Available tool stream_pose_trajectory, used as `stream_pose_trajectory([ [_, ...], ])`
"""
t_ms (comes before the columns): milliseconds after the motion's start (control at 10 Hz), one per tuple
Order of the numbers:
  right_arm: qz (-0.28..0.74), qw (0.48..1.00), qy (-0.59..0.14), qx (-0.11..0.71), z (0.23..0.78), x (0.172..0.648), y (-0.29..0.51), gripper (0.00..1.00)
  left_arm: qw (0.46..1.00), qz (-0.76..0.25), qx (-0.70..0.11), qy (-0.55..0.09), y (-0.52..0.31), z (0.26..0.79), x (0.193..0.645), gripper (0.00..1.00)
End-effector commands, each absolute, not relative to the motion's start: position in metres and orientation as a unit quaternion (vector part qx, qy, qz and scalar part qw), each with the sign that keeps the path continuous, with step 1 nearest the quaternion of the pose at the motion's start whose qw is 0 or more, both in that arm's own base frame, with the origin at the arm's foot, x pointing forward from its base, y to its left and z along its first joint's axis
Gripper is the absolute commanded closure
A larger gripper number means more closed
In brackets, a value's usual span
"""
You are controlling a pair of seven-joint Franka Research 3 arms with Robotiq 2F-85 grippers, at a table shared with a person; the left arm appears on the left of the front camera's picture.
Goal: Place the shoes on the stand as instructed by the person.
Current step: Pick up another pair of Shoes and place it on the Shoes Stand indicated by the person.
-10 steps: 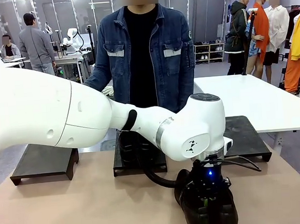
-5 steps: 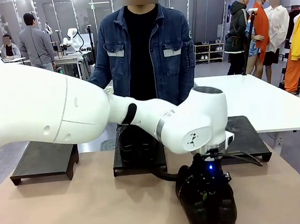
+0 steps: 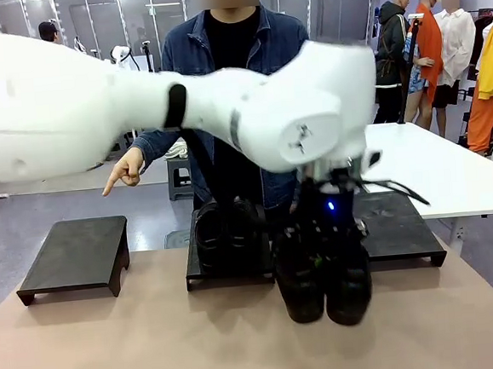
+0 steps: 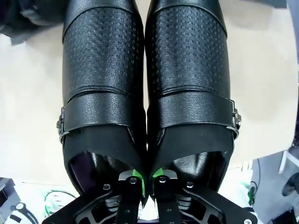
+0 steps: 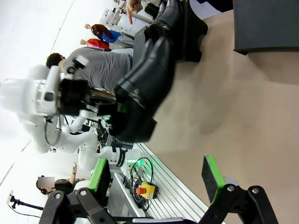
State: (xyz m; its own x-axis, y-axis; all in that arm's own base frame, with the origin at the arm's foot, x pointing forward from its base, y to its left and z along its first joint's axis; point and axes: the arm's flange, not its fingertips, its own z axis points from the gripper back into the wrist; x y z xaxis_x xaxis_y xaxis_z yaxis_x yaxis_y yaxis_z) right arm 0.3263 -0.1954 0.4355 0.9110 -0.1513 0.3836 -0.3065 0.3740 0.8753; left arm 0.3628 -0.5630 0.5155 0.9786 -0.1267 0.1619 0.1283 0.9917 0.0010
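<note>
My left gripper (image 4: 145, 181) is shut on the inner edges of a pair of glossy black shoes (image 4: 145, 88), pinching both together. In the front view this pair (image 3: 322, 277) hangs toes down above the table, right of the middle, under the left gripper (image 3: 328, 221). A second pair (image 3: 224, 229) rests on the middle stand (image 3: 204, 277). The person (image 3: 232, 57) in a denim jacket stands at the far side, and one hand (image 3: 126, 173) points down toward the left stand (image 3: 76, 249). My right gripper (image 5: 156, 182) is open, apart from the held pair (image 5: 145, 88).
A third black stand (image 3: 399, 224) sits at the right, partly behind the held shoes. The tan table (image 3: 140, 347) has free room in front and at the left. A white table (image 3: 433, 161) lies beyond on the right.
My left arm has lifted the pair off the table and carried it up and slightly left. The person's hand has come out and now points toward the left stand.
</note>
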Motion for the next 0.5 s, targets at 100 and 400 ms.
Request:
stream_pose_trajectory([
  [100, 0.050, 0.800, -0.211, 0.560, 0.436, 0.326, -0.196, 0.00, 0.990, -0.100, -0.018, -0.094, -0.483, 0.566, 0.378, 1.00],
  [400, 0.050, 0.800, -0.211, 0.560, 0.436, 0.326, -0.196, 0.00, 0.984, -0.175, 0.002, -0.044, -0.372, 0.602, 0.385, 1.00],
])
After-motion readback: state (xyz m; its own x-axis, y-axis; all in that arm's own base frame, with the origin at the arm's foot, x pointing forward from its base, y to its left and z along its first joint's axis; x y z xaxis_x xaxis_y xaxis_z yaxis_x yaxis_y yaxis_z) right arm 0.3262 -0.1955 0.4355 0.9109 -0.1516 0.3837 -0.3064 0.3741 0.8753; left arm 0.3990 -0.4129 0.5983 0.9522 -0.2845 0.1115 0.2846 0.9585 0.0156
